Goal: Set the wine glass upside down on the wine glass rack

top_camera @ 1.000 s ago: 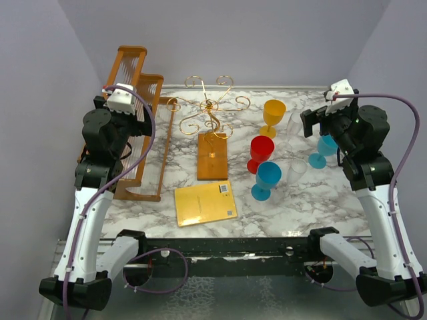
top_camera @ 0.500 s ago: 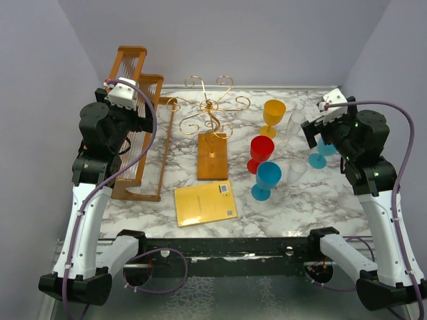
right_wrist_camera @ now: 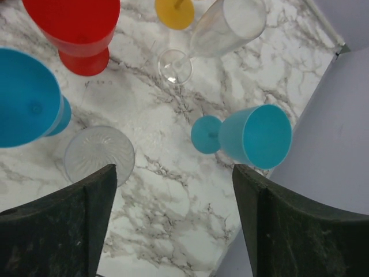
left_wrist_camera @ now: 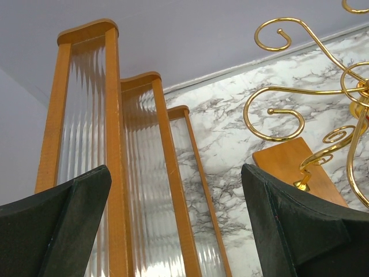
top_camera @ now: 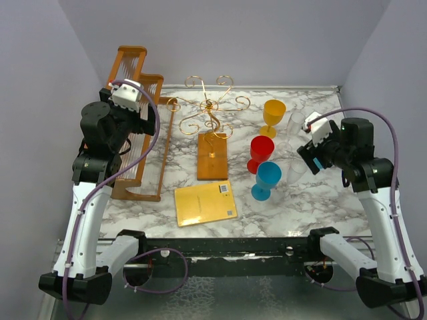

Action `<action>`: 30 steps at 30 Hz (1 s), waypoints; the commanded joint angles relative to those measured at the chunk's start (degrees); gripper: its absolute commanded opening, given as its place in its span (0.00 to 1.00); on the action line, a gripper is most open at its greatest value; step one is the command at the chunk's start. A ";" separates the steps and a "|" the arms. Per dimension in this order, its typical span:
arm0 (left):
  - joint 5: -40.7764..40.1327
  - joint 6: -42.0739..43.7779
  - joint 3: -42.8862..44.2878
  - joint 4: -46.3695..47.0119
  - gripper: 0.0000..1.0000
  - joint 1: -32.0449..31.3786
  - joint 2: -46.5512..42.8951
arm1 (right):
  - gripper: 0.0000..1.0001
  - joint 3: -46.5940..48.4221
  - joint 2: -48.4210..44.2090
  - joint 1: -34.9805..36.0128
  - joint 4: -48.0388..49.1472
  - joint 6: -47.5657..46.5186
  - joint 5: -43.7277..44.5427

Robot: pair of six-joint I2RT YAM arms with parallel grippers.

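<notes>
The gold wire rack (top_camera: 211,110) stands on its brown wooden base (top_camera: 213,160) at mid-table; its curled arms (left_wrist_camera: 277,115) and base (left_wrist_camera: 291,164) show in the left wrist view. Several wine glasses stand to its right: yellow (top_camera: 273,115), red (top_camera: 261,152), blue (top_camera: 267,179) and a clear one (top_camera: 295,170). In the right wrist view a turquoise glass (right_wrist_camera: 256,135), a clear glass (right_wrist_camera: 99,156) and a tall clear glass (right_wrist_camera: 222,29) stand upright below. My right gripper (right_wrist_camera: 176,231) is open and empty above the marble between them. My left gripper (left_wrist_camera: 176,231) is open and empty beside the wooden frame.
A large wooden three-tier frame with clear rods (top_camera: 133,127) stands at the left, close under my left gripper (top_camera: 148,120). A yellow booklet (top_camera: 205,203) lies near the front. My right arm (top_camera: 347,150) covers the turquoise glass from above. Walls close in the sides.
My right arm has swung down and toward the front, over the turquoise glass. My left gripper has shifted slightly to the right. No glass has moved.
</notes>
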 commanded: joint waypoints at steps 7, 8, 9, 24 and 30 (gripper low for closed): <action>1.93 0.94 0.09 0.37 0.99 0.56 0.00 | 0.57 0.72 7.14 -0.23 -6.76 1.19 -4.48; 1.96 0.98 -0.09 0.48 0.99 0.57 0.04 | 0.54 0.86 7.71 -0.22 -6.71 1.43 -5.06; 2.07 0.97 -0.13 0.50 0.99 0.57 0.06 | 0.50 0.98 8.42 -0.21 -6.65 1.69 -5.65; 3.28 1.02 0.30 0.15 0.99 0.57 0.72 | 0.15 0.13 13.83 -0.21 -5.45 0.89 -8.11; 2.84 1.82 0.14 -0.05 0.99 0.57 1.45 | 0.01 1.22 12.72 -0.21 -5.65 -0.13 -7.63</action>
